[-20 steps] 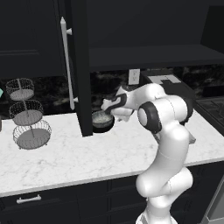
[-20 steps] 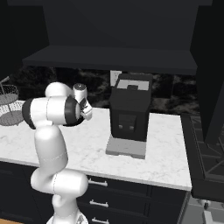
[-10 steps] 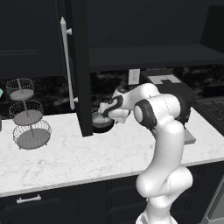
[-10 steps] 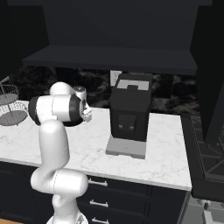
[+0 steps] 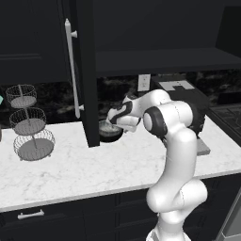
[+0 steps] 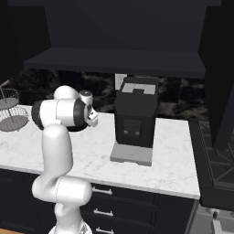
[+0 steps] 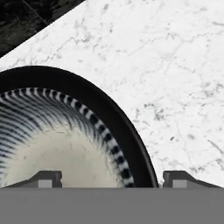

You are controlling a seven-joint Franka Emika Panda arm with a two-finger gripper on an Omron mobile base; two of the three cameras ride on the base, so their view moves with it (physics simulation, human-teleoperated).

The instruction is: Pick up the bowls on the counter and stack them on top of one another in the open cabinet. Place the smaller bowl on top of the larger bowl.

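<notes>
Up close, the robot's two-finger gripper (image 7: 112, 177) hangs spread wide over the dark rim of the shallow black bowl with a cream, dark-striped inside (image 7: 52, 144), one fingertip (image 7: 46, 178) above its interior, the other above the white marble counter (image 7: 175, 65). Seen from the left base, the bowl (image 5: 111, 130) sits on the counter (image 5: 70, 169) just beside the tall black cabinet door (image 5: 84, 70), near a three-tier wire basket stand (image 5: 29, 123).

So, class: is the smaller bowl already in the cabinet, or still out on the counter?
Still out. The smaller bowl sits upright on the counter, with the open gripper straddling its rim.
</notes>
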